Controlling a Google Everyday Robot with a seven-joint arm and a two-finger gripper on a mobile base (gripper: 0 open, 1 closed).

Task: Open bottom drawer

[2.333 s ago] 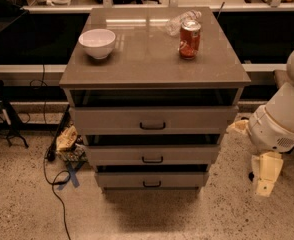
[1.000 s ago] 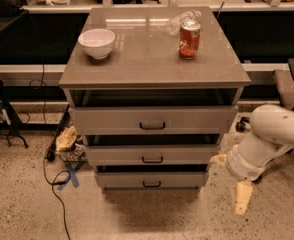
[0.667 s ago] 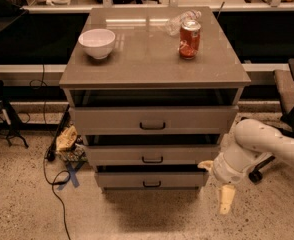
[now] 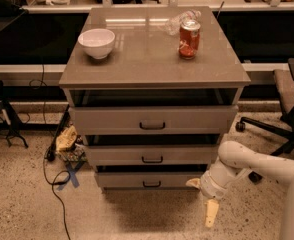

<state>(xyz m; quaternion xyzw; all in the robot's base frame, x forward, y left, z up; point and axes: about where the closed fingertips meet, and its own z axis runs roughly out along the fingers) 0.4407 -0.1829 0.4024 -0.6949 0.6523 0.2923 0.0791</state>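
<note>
The bottom drawer point(image 4: 122, 180) ran side to side, its front facing the camera. It lay just left of the hand point(image 4: 211, 213), which was wide open.

Single arm point(image 4: 267, 165) enters from right edge of view, white casing, wide at lower right corner. Forearm runs leftward and slightly up to rounded joint point(image 4: 230, 153), then bends down. Wrist point(image 4: 214, 180) white, ribbed, angled down-left. Gripper point(image 4: 208, 204) low in lower right part of view, beige, pointing downward. Holding nothing visible. Mobile base out of view.
</note>
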